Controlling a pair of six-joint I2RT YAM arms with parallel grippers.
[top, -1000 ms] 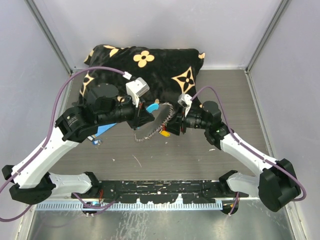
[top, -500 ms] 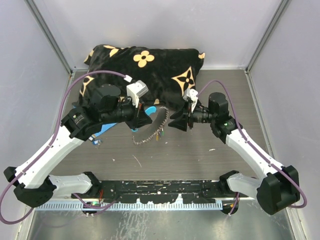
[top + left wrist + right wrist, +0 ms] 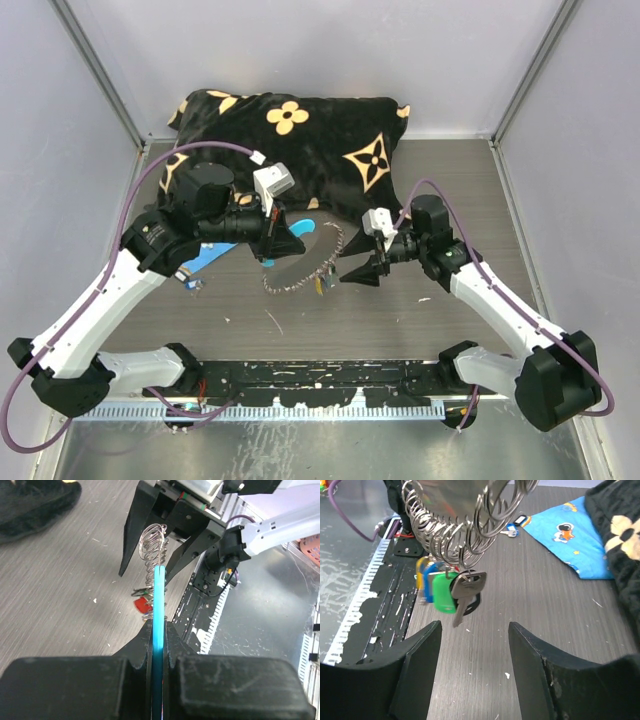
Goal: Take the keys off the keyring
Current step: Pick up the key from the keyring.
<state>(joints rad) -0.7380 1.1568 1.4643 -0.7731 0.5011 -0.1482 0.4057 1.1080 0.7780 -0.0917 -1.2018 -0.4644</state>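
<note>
The keyring [image 3: 322, 252] is a loop of grey metal coils with one light-blue curved section [image 3: 159, 600]. My left gripper [image 3: 288, 243] is shut on that blue section and holds the loop above the table. In the left wrist view the fingers [image 3: 172, 640] clamp the blue strip edge-on. The keys [image 3: 449, 591] hang in a bunch from the coils [image 3: 460, 525]: a green head, a silver key with a black head, and blue and yellow behind. My right gripper [image 3: 475, 626] is open and holds nothing, just short of the keys and slightly below them [image 3: 358, 274].
A black pillow with tan flowers [image 3: 290, 125] lies along the back. A blue printed sheet [image 3: 570, 535] lies on the table under my left arm, with a small loose key and tag [image 3: 514, 526] beside it. Metal walls close in both sides.
My right gripper has drawn back from the keyring and opened wider. The left arm has shifted slightly left with the ring, and the keys now hang free.
</note>
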